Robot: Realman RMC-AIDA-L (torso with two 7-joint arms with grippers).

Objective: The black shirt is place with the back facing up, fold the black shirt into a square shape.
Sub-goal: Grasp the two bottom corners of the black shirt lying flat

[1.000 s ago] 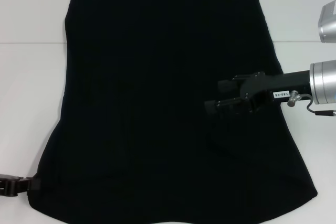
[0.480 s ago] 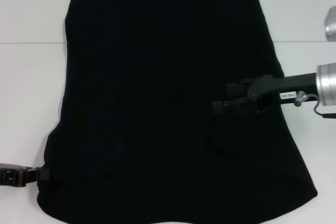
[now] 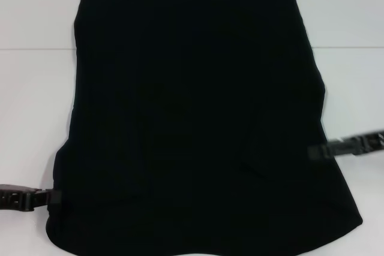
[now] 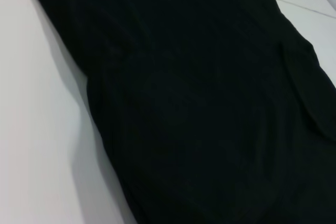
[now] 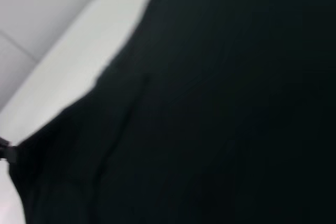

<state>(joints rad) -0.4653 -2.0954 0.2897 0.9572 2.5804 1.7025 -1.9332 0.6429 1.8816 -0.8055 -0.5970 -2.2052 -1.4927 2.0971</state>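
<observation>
Head view: matte black shirt, soft trapezoid; both grippers' openings indiscernible.

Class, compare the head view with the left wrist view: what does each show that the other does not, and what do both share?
Only the head view shows the left gripper at the shirt's near left edge and the right gripper at its right edge. Of the two, only the left wrist view shows a close look along the fabric's edge and folds. Both show the black shirt on the white table.
</observation>
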